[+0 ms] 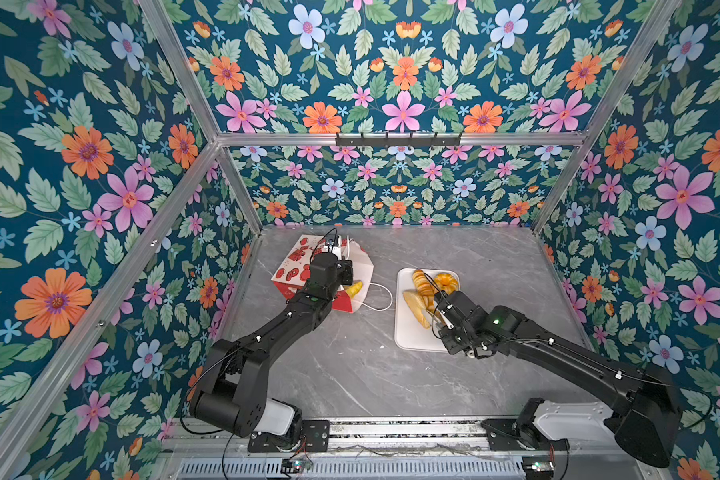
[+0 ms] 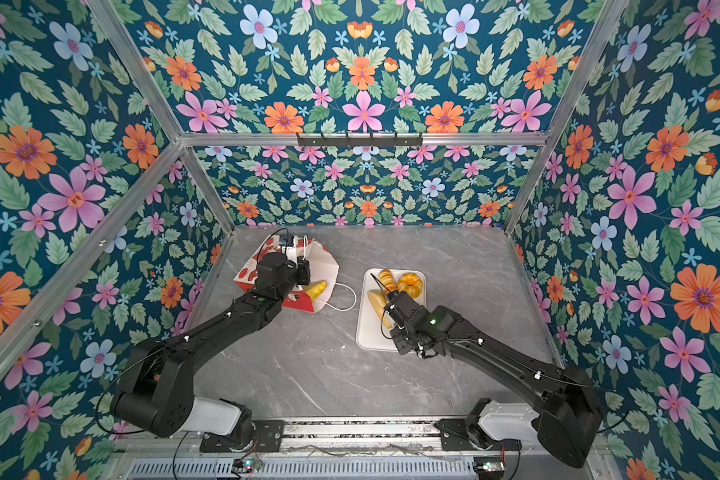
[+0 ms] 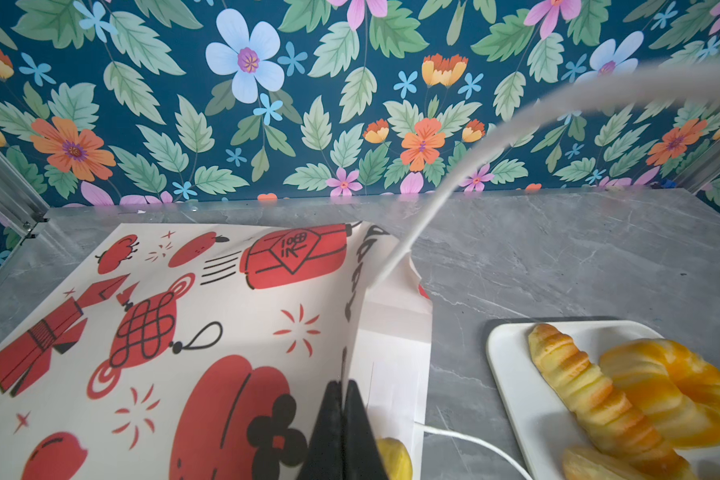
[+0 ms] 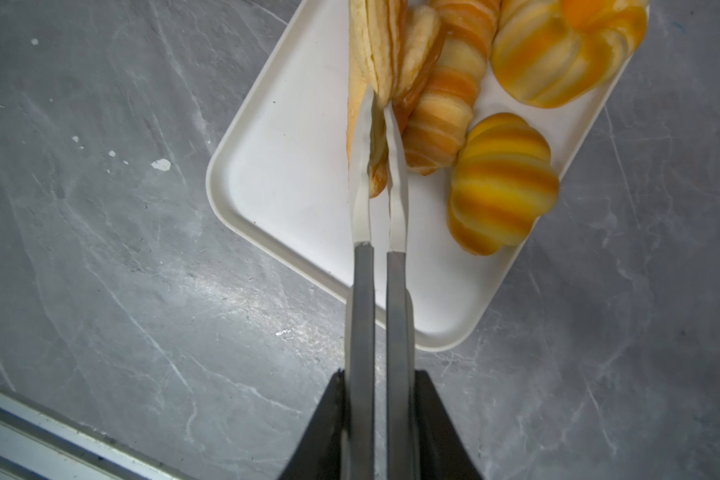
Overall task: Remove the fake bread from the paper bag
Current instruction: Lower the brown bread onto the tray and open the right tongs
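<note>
Left claw (image 3: 341, 419) is pinched together on the rim of the paper bag (image 1: 296, 266), propping its mouth open on the table (image 4: 100, 208). Right claw (image 4: 379, 382) is clamped on tongs (image 4: 362, 299), whose tips nip a flat pastry (image 4: 381, 41) over the tray (image 4: 292, 199), beside more fake bread (image 4: 501, 183). 1 yellow piece (image 1: 354, 288) sits in the bag mouth. Risks: the glossy pastry may slip from that thin edge grip, or the paper may slide free and flop shut.
</note>
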Controlling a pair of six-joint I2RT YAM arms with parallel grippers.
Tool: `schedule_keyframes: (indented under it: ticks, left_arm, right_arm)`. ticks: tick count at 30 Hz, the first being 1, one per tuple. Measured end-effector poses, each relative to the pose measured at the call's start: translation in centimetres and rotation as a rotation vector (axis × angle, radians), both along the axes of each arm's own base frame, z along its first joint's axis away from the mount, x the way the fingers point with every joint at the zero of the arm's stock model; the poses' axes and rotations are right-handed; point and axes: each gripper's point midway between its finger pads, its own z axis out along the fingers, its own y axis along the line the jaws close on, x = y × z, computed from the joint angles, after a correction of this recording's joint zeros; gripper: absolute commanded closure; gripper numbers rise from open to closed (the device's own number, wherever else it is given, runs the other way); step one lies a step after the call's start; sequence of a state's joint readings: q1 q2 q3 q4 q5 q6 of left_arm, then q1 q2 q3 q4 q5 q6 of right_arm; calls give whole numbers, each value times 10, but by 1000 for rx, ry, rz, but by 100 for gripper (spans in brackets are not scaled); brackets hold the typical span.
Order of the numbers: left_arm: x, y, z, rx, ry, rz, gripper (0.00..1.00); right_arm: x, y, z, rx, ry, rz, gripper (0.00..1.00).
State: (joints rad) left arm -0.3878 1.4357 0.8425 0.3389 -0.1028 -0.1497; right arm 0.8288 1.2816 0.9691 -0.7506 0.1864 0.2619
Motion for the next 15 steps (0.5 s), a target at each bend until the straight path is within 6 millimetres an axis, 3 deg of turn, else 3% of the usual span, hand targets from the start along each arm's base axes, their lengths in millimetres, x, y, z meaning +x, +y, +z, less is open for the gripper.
schedule_keyframes:
  ticks: [7, 15]
  left_arm:
    - [0, 5, 1, -16, -13, 6, 100]
    - [-1, 8, -4, -29, -11, 7, 100]
  right_arm:
    - [-9, 14, -12, -45, 16, 13, 66]
    - [-18, 25, -7, 47, 45, 23, 58]
